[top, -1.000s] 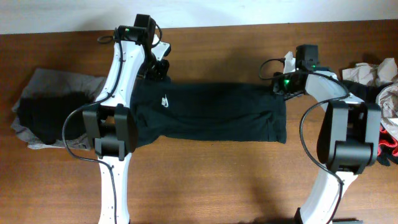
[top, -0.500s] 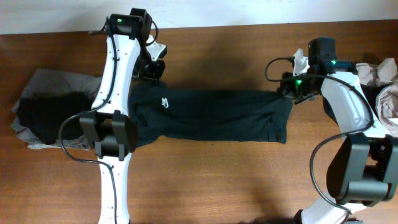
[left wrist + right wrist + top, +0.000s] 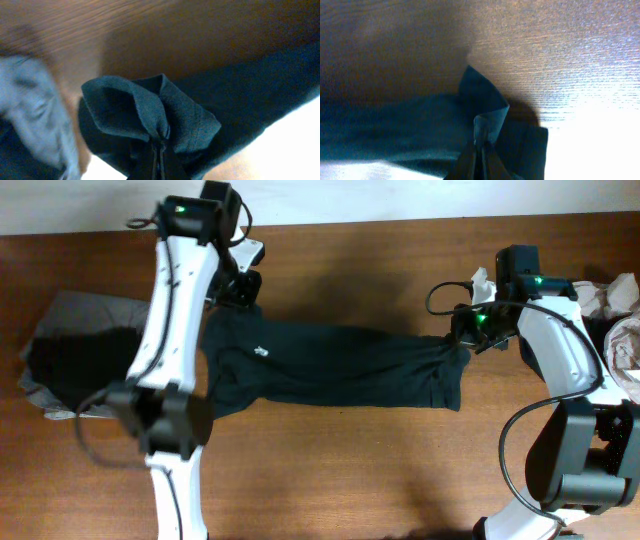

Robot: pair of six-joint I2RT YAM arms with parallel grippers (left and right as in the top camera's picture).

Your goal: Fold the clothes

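Left gripper (image 3: 240, 288) and right gripper (image 3: 468, 340) clench both ends of the half-folded black cloth T-shirt (image 3: 340, 365); crumpled grey garments (image 3: 70, 330) wait at the left edge of the wooden desk (image 3: 350, 470).

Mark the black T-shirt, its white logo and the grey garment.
black T-shirt (image 3: 350, 370), overhead view, middle of the body.
white logo (image 3: 259, 351), overhead view, centre of the mark.
grey garment (image 3: 80, 312), overhead view, its upper part.

Fold of black T-shirt (image 3: 150, 120) between closed jaws
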